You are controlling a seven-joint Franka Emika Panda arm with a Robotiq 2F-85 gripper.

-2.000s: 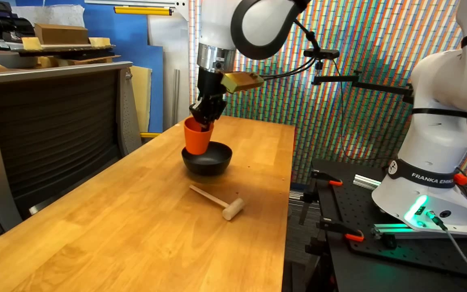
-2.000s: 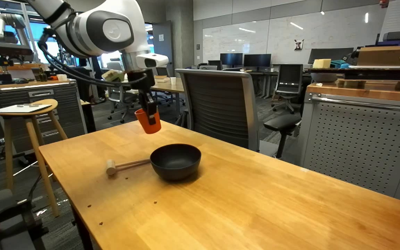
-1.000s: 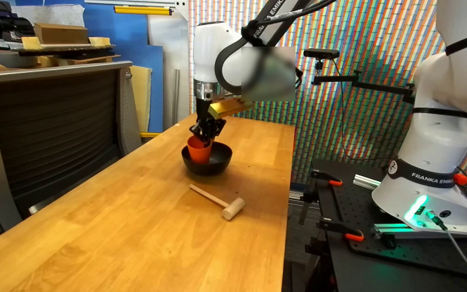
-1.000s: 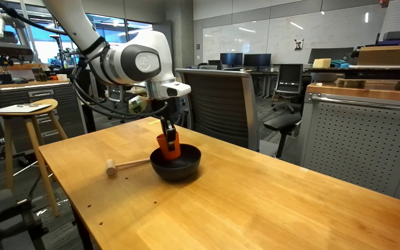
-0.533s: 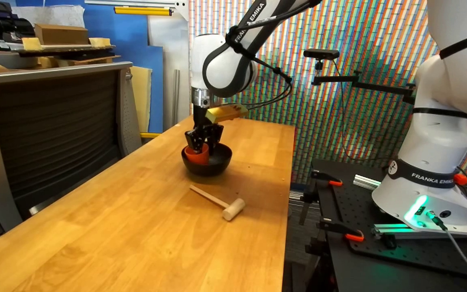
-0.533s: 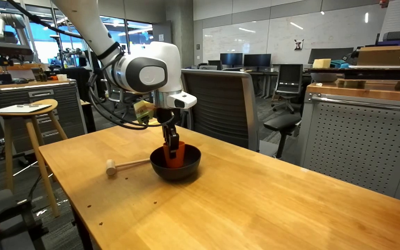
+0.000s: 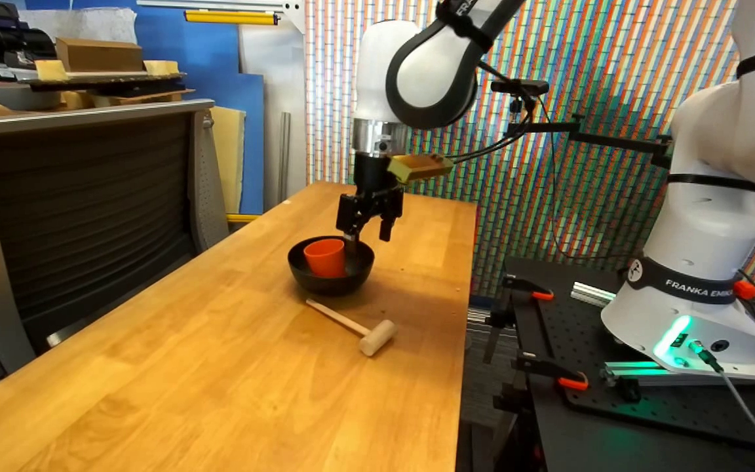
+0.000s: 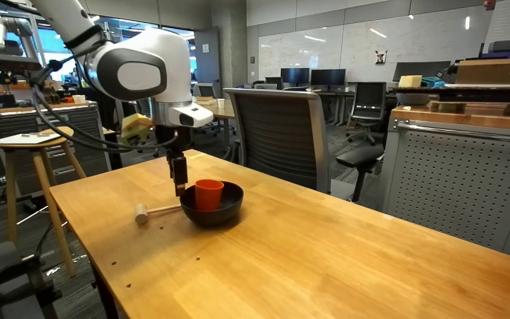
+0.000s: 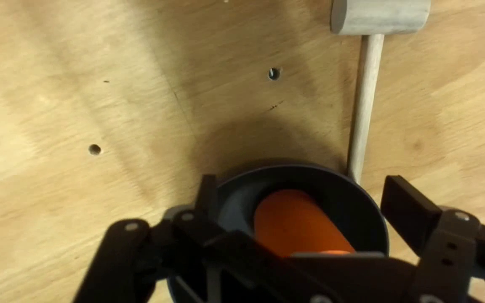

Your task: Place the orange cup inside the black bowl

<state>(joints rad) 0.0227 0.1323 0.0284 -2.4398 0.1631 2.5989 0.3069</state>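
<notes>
In an exterior view the Robotiq gripper [image 7: 368,236] points down, jaws wide apart, by the right edge of the black bowl [image 7: 330,286]; the Panda arm [image 7: 425,82] slopes in from the right, then bends downward. Inside the bowl stands the orange cup [image 7: 325,258].

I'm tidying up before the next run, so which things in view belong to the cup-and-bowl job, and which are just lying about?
Part of the job:
black bowl, on the wooden table
orange cup, inside it
tool, open, not gripping the cup

Just lying about:
wooden mallet, near the black bowl
chair, beside the table
grey bowl, in the background
</notes>
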